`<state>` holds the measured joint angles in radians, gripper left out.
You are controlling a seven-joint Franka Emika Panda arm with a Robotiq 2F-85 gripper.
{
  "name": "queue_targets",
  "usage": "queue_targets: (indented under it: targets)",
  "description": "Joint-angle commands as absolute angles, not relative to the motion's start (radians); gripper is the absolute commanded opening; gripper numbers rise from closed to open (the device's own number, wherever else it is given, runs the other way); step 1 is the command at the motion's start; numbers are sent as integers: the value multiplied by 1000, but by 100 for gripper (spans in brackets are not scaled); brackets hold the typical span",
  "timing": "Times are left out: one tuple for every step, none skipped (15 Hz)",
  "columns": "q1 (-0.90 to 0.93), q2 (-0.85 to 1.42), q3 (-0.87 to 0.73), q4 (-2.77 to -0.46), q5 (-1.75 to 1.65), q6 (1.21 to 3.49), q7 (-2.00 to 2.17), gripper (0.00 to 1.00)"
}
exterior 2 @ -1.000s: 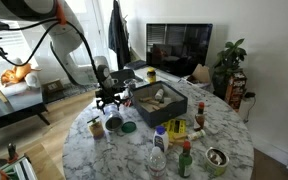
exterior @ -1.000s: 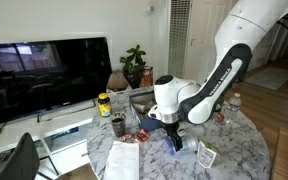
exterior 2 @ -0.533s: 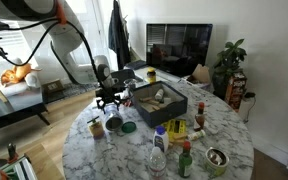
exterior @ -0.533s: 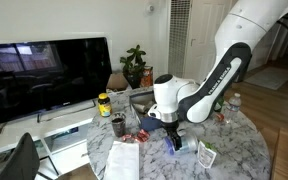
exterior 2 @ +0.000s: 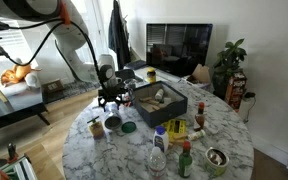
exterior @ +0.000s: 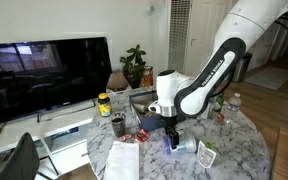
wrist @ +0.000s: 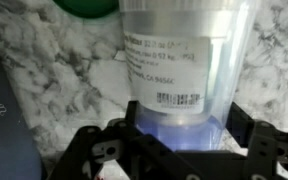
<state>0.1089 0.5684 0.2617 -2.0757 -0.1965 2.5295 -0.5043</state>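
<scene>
While your gripper (wrist: 182, 128) hangs low over the table (exterior 2: 134, 158), a clear tub (wrist: 184, 60) with a white label sits between its fingers (wrist: 134, 125). The tub's blue end lies between the jaws, and its body runs away from them toward a lid (wrist: 84, 7), green, just past its far end. The jaws stand wide, one on each side of that blue end; whether they press it you cannot tell. In an exterior view the tub (exterior: 174, 146) lies on the marble under the arm. In an exterior view it is near the table's edge, just beside a corner of the box (exterior 2: 162, 100).
</scene>
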Motion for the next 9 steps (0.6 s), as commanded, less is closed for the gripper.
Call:
queue_targets:
  targets:
    - [12,571,344,-2108,-81,2611,-614,60]
    - [-10,570,363,-2116,-51,2635,-640,60]
    - [-36,568,388,-2125,-16,2663,-672,60]
    - [-58,568,410,-2135,14,2694,-702,60]
    - [-88,566,440,-2150,50,2729,-738,60]
    - [-119,568,473,-2162,86,2762,-774,60]
    - [-155,572,513,-2174,126,2794,-814,60]
    - [-193,577,551,-2188,161,2828,-852,60]
    - [-236,585,598,-2203,199,2859,-892,60]
